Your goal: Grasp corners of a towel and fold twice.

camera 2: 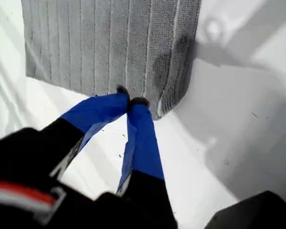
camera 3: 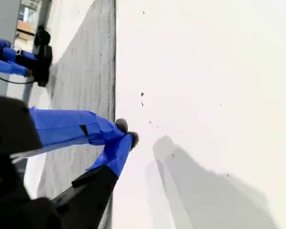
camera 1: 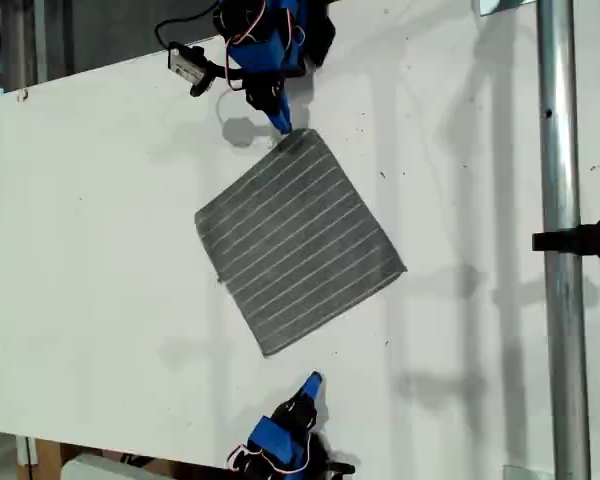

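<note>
The towel (camera 1: 298, 240) lies flat and unfolded in the middle of the exterior view, so both folds remain, while our first claw (camera 2: 130, 101) and second claw (camera 3: 126, 132) are closed on nothing.

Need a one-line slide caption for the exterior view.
Striped grey towel lies flat on the white table, my first gripper at its top corner, my second gripper short of the bottom one.
</note>
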